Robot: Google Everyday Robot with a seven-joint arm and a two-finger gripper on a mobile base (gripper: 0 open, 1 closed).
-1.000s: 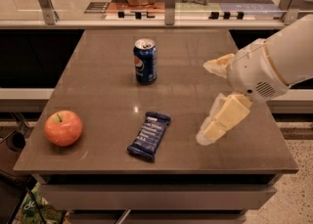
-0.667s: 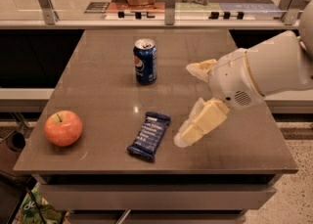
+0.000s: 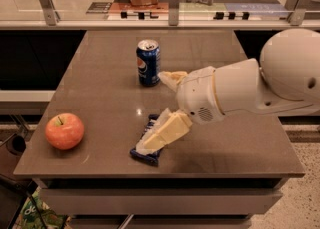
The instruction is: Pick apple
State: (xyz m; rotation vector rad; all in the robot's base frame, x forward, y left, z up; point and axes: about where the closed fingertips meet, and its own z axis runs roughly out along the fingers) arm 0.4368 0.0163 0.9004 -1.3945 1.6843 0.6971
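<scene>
I've swung the end effector (image 3: 152, 112) left, spread open, over the snack bar (image 3: 146, 156); the apple (image 3: 64, 130) sits untouched farther left.

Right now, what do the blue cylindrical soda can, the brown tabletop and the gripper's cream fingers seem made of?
Blue cylindrical soda can: probably thin metal, glossy printed wall, silvery rim. Brown tabletop: smooth, semi-gloss, maybe laminate or stone; soft light reflections show. Gripper, open above the tabletop's middle near the can: cream fingers look like matte plastic or rubber.
</scene>
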